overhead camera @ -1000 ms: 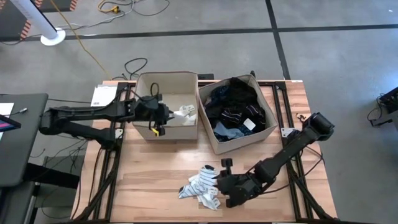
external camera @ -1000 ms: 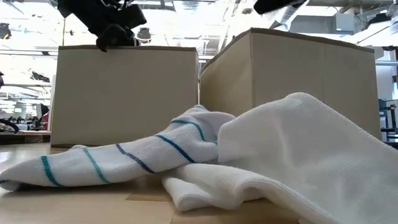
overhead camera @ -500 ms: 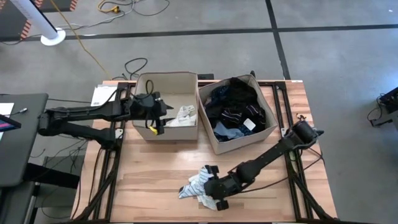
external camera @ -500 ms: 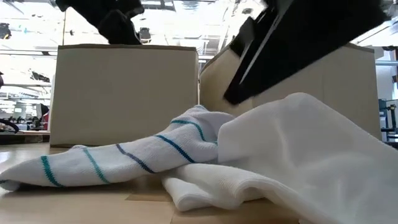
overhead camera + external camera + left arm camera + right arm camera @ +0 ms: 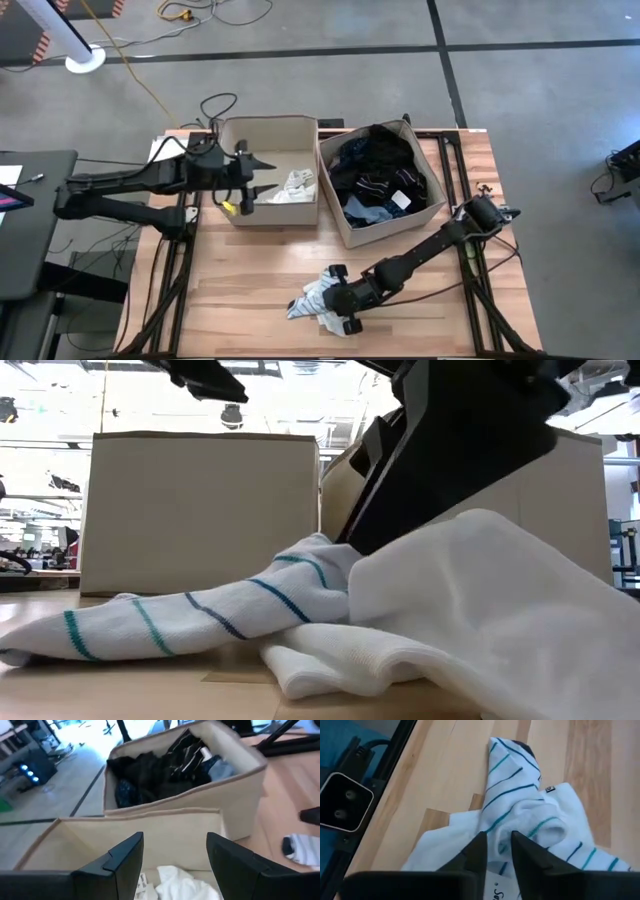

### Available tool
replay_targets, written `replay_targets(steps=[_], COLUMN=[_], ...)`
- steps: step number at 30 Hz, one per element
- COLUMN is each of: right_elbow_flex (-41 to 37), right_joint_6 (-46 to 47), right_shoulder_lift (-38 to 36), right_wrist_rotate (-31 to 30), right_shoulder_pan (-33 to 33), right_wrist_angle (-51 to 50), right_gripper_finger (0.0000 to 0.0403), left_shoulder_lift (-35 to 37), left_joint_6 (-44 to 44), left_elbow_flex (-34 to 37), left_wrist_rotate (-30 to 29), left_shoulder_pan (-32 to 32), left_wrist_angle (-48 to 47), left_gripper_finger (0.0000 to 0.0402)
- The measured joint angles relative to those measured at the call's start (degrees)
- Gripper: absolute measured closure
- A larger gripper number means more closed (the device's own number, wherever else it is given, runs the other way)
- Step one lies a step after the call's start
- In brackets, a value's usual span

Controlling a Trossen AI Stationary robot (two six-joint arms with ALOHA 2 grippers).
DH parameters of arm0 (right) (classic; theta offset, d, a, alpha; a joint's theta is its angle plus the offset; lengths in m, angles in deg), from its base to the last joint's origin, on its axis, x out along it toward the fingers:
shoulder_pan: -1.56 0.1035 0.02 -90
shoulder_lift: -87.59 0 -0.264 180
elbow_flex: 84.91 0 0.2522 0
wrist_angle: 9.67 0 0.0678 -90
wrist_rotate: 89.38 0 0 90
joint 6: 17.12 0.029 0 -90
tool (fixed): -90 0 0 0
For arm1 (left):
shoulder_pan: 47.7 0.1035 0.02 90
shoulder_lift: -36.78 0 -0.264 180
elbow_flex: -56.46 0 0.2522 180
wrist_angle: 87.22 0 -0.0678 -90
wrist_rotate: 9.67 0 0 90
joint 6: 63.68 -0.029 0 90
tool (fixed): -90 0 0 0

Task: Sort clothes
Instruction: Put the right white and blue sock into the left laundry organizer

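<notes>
- High view: right gripper point(image 5: 338, 302) pinches the white striped socks point(image 5: 312, 302) on the table point(image 5: 240, 290), nearest.
- Beyond the socks stand two beige bins: left bin point(image 5: 268, 171) holds one white piece point(image 5: 292, 185); right bin point(image 5: 380, 182) holds dark clothes point(image 5: 375, 170).
- Left gripper point(image 5: 258, 176) hangs open over the left bin.

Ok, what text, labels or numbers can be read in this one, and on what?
"S": the start of a print on the striped sock; the rest is cut off at the picture's edge.
Dark tag on that sock: too small to read.
White label among the dark clothes: too small.
Paper sheet, rear left: too small.
</notes>
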Motion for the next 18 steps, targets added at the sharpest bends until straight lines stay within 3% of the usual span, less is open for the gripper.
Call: replay_targets(steps=[6,18], right_elbow_flex=[0.0,0.0], right_joint_6=[-0.6,-5.4], right_shoulder_lift=[0.0,-4.3], right_wrist_rotate=[2.6,-0.1], right_shoulder_pan=[-0.7,0.1], right_wrist_angle=[-0.5,-1.2], right_gripper_finger=[0.0392,0.0401], left_shoulder_lift=[1.8,3.4], left_joint_6=[0.6,0.5], left_elbow_flex=[-0.3,-0.3], left_wrist_rotate=[0.0,-0.2], left_shoulder_pan=[-3.0,-10.3], left_wrist_angle=[0.3,0.9], left_gripper_finger=[0.0189,0.0189])
